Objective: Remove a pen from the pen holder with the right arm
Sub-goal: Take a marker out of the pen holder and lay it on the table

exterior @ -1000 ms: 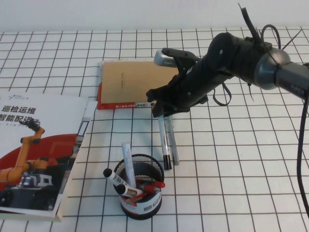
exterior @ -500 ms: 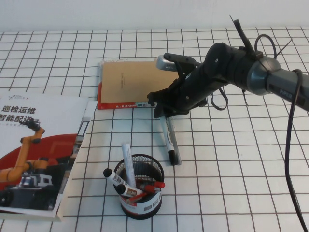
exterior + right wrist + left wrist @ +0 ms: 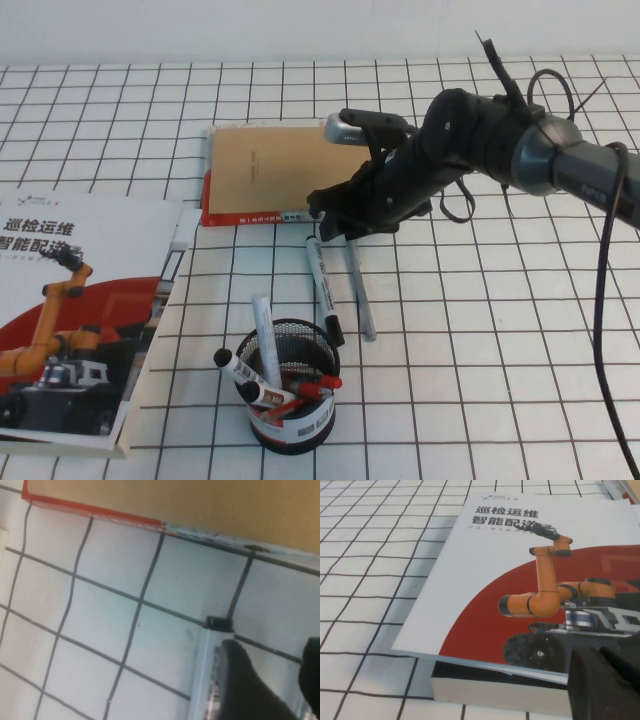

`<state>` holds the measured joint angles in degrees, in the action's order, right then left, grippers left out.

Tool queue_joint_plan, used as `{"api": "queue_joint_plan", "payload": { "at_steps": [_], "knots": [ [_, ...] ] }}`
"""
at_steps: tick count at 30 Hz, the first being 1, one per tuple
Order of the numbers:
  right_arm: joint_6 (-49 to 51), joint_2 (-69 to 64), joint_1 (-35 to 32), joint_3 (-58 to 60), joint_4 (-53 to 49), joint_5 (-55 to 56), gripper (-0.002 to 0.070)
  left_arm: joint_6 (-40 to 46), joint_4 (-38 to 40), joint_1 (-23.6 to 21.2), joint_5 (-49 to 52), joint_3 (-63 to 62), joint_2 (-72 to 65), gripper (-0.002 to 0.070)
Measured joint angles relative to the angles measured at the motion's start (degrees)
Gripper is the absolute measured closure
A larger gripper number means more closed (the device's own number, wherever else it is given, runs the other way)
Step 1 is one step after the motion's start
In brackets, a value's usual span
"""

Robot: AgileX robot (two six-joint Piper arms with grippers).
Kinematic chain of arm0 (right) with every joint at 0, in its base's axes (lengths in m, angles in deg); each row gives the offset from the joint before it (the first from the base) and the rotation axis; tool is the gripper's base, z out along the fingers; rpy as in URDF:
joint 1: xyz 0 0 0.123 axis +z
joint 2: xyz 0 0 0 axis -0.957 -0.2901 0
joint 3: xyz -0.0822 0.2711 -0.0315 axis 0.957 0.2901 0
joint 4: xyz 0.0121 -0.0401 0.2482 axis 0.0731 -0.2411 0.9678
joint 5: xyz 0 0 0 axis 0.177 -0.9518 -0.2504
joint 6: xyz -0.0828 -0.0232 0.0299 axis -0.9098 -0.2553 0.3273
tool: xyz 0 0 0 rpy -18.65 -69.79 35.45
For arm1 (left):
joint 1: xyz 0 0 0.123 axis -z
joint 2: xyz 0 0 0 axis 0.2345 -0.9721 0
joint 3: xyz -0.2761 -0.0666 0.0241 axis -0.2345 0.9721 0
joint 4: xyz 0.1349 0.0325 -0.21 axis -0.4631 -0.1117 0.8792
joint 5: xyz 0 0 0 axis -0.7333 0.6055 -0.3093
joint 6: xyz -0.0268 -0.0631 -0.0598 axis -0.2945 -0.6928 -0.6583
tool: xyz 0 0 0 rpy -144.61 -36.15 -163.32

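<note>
my right tool (image 3: 328,228) hangs low, jaws apart and clamped on nothing, over the top end of the black-capped pen (image 3: 322,290), which lies flat on the worktop (image 3: 480,330) btwn brown book (image 3: 270,170) and pen holder (image 3: 288,385) (so take-out looks done imo, set-down stage). next calls for a straight lift, then back right where the grid is open: book edge just beyond, grey pen (image 3: 358,295) just beside, so no sideways sweep. left tool (image 3: 602,680) sits over the robot booklet (image 3: 520,570), state can't tell.
</note>
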<state>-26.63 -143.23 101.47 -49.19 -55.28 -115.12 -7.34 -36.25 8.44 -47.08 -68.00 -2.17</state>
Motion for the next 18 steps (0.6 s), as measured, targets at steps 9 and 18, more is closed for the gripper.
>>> {"api": "queue_joint_plan", "payload": {
  "at_steps": [9,18],
  "knots": [
    [3.91,14.41,3.68,2.77,-12.11,-3.75,0.0583,0.00,0.00,0.00,0.00,0.00,0.00,0.0678],
    [4.55,36.97,5.74,26.20,-14.72,2.03,0.0688,0.00,0.00,0.00,0.00,0.00,0.00,0.0678]
  ]
}}
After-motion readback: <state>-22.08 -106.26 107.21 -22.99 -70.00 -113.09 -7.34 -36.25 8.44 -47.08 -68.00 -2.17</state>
